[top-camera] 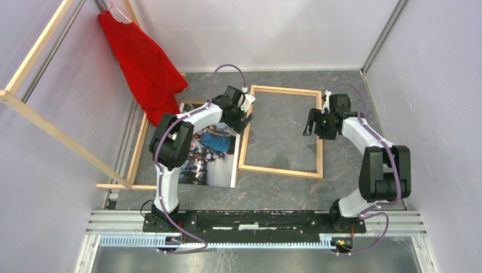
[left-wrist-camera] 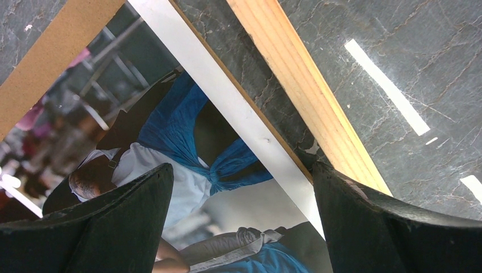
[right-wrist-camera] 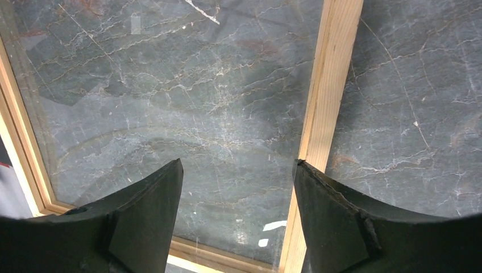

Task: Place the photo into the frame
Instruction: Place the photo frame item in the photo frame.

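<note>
The photo lies face up on the surface, just left of the frame; probably a stiff board, best pinched at its white border. Both the left claw and right claw are spread, holding nothing

The right gripper hangs with its two dark fingers spread, nothing between them. Below lies the frame on the grey marbled tabletop. One light-wood bar passes the right fingertip, and another runs down the left to a corner.
</note>
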